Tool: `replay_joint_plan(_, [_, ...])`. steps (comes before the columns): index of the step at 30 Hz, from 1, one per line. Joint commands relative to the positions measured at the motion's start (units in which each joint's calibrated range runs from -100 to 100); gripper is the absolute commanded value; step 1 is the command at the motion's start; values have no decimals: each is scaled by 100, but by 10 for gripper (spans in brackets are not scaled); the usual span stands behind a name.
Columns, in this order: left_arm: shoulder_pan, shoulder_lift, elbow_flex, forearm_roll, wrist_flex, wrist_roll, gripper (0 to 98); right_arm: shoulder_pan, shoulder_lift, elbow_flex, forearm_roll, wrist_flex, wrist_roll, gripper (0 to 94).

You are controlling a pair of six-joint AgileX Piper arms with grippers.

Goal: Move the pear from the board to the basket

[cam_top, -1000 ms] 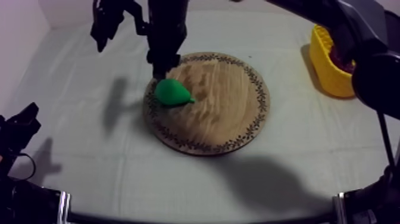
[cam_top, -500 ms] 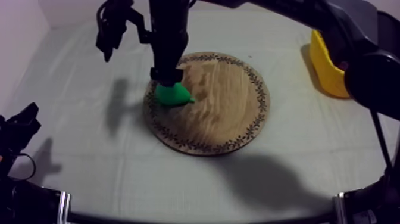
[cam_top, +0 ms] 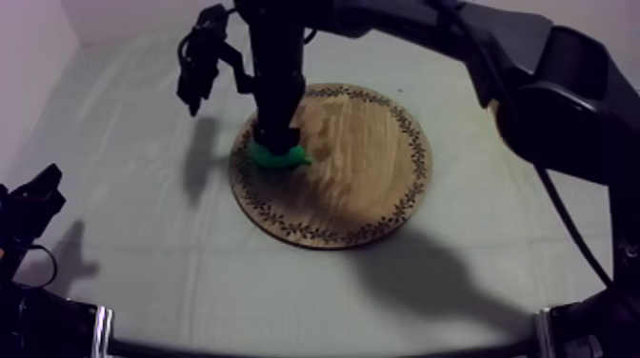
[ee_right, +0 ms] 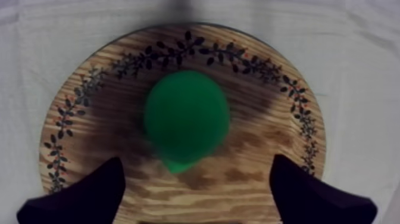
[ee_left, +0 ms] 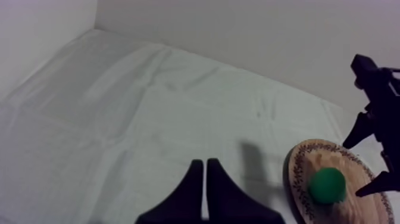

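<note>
The pear (cam_top: 284, 158) lies left of centre in the top view on the wooden board (cam_top: 362, 181), right gripper (ee_right: 196, 179) spread astride it, left gripper (ee_left: 205, 164) closed empty; probably light, stiff, slick: pinch its round belly

Chunky right arm (cam_top: 533, 86), matte black with rounded dark-grey links, up at 2 o'clock. Slim tapered black fingers on the left gripper (ee_left: 205, 162), the same black ones on the right gripper (ee_right: 196, 164).

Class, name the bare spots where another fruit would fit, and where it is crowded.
Free: the wooden board's half away from the pear; the cloth between board and left gripper. Crowded: the board's rim by the pear, under the right gripper.
</note>
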Motion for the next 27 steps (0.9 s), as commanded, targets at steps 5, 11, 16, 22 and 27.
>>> replay_joint_plan(5, [1,0,0,-2,-1,-1,1,3,417,-250,-132,1,22,698])
replay_joint_plan(11, [1,0,0,-2,-1,-1,1,-3,736,-381,-196,-46,22,681])
replay_joint_plan(16, [1,0,0,-2,-1,-1,1,14,932,-407,-232,-126,26,631])
replay_joint_plan(22, [1,0,0,-2,-1,-1,1,58,1048,-480,-311,-207,33,454])
replay_joint_plan(27, [1,0,0,-2,-1,-1,1,56,987,-444,-354,-225,110,382])
